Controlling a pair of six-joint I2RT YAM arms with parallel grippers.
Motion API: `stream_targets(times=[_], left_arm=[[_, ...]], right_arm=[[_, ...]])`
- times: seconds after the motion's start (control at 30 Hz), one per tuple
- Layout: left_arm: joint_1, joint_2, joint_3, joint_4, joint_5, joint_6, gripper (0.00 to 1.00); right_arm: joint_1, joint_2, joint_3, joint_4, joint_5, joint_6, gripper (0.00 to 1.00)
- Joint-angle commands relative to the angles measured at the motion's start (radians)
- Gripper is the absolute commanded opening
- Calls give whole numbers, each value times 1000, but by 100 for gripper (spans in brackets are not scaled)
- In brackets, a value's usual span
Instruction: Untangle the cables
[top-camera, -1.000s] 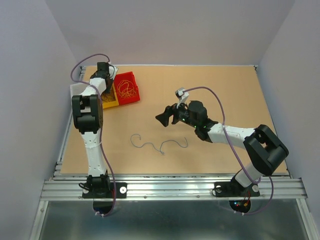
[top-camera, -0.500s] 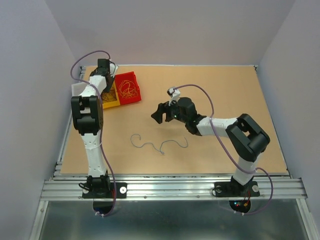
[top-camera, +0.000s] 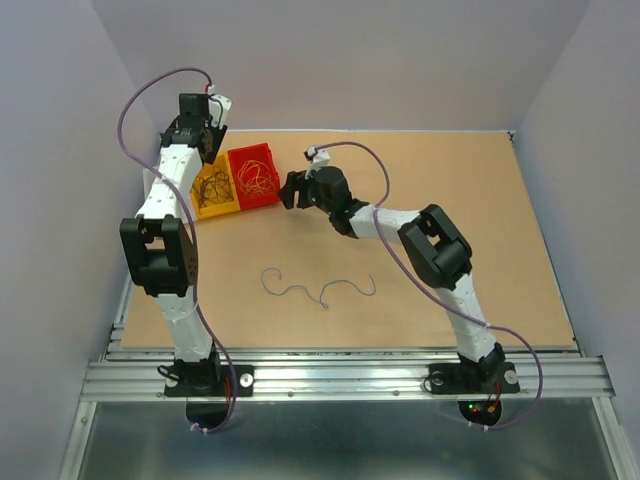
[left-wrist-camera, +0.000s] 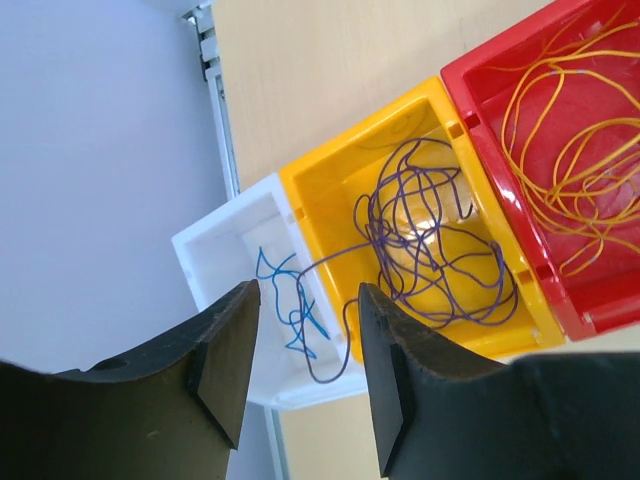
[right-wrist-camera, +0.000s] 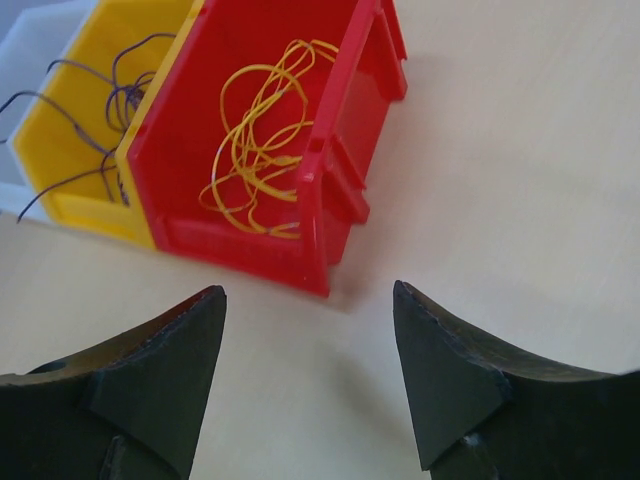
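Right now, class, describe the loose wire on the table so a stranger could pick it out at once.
Take the tan table and look at the middle of its near half. A thin bluish-grey wire lies there in a wavy line. Unlike the orange wires in the red bin and dark wires in the yellow bin, it lies alone outside any bin.

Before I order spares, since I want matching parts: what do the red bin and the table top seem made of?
Red bin: probably moulded plastic, semi-gloss; uniform colour, ribbed walls, soft sheen. Table top: matte tan board, maybe cork or fibreboard; fine grain, no glare.
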Motion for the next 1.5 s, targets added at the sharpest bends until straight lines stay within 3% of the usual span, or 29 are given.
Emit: stream_targets(times=[0.0, 0.13, 0.2, 0.3, 0.37, 0.47, 0.5, 0.6, 0.83, 1.07, 1.1, 1.13, 1.23, 1.37, 1.47], left_arm=[[39, -112, -82, 37, 17, 17, 56], [94, -186, -180, 81, 128, 17, 56], [93, -267, -302, 135, 188, 28, 56], [85, -373, -440, 175, 286, 27, 56], [71, -457, -529, 207, 333, 10, 56], [31, -559, -630, 247, 357, -10, 57], [25, -576, -651, 253, 367, -12, 57], [-71, -626, -720, 264, 386, -24, 57], [-243, -665, -850, 357, 435, -26, 57], [-306, -654, -942, 460, 433, -45, 57], [-311, -654, -950, 462, 436, -49, 57], [-317, -662, -968, 491, 443, -50, 57], [-329, -674, -1013, 524, 464, -49, 57], [-348, -694, -1057, 563, 482, -24, 63], [-426, -695, -1069, 560, 489, 5, 69]], right_arm=[[4, 126, 215, -27, 58, 19, 73], [4, 264, 390, -78, 78, 19, 73], [6, 295, 475, -105, 88, 11, 73], [7, 355, 583, -174, 131, -3, 67], [9, 370, 604, -184, 154, -13, 56], [10, 352, 578, -177, 185, -36, 39], [15, 341, 537, -165, 212, -41, 28], [15, 282, 434, -124, 258, -58, 17], [6, 118, 161, -3, 331, -79, 16], [-9, -42, -74, 68, 461, -96, 21], [-14, -56, -94, 73, 472, -90, 25], [-20, -68, -115, 77, 476, -70, 39], [-57, -142, -210, 124, 396, -38, 55], [-74, -229, -301, 162, 352, -41, 68], [-75, -297, -353, 177, 314, -39, 81]])
